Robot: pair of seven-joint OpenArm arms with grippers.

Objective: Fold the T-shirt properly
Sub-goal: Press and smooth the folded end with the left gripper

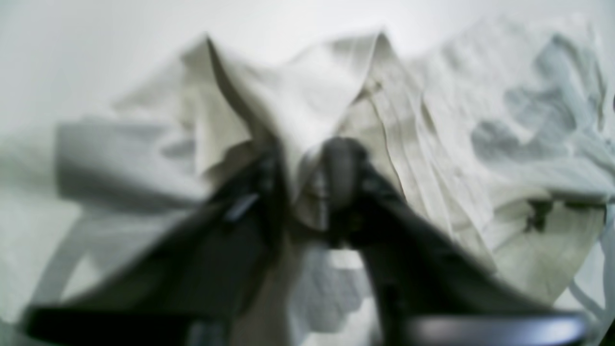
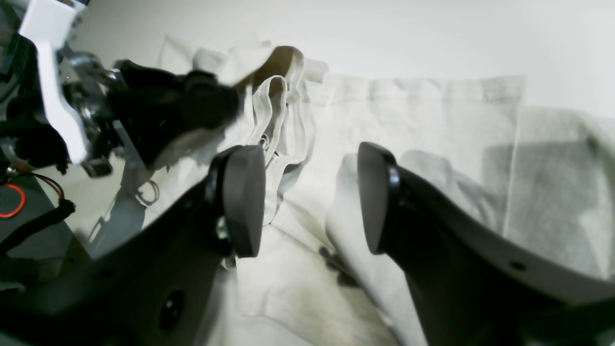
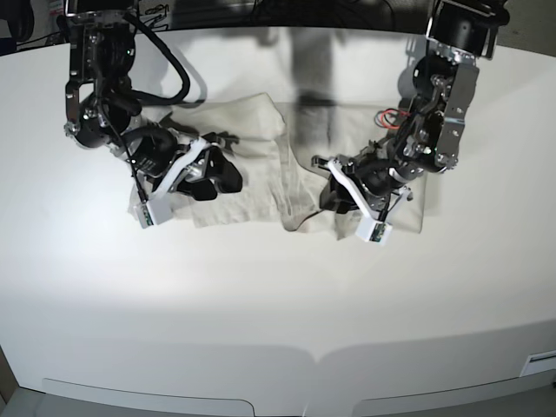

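Observation:
The pale beige T-shirt (image 3: 252,165) lies crumpled across the middle of the white table (image 3: 261,304). My left gripper (image 1: 307,187) is shut on a bunched fold of the T-shirt (image 1: 307,96), which rises in a peak above the fingers; in the base view the left gripper (image 3: 326,195) is at the shirt's right part. A dark label mark (image 1: 538,214) shows on the cloth. My right gripper (image 2: 310,202) is open, its pads apart just over flat T-shirt cloth (image 2: 432,125); in the base view the right gripper (image 3: 221,178) is over the shirt's left part.
The left arm (image 2: 158,110) shows close by in the right wrist view, holding cloth. A red cable loop (image 2: 12,202) hangs at that view's left edge. The table's front edge (image 3: 278,352) curves along the bottom.

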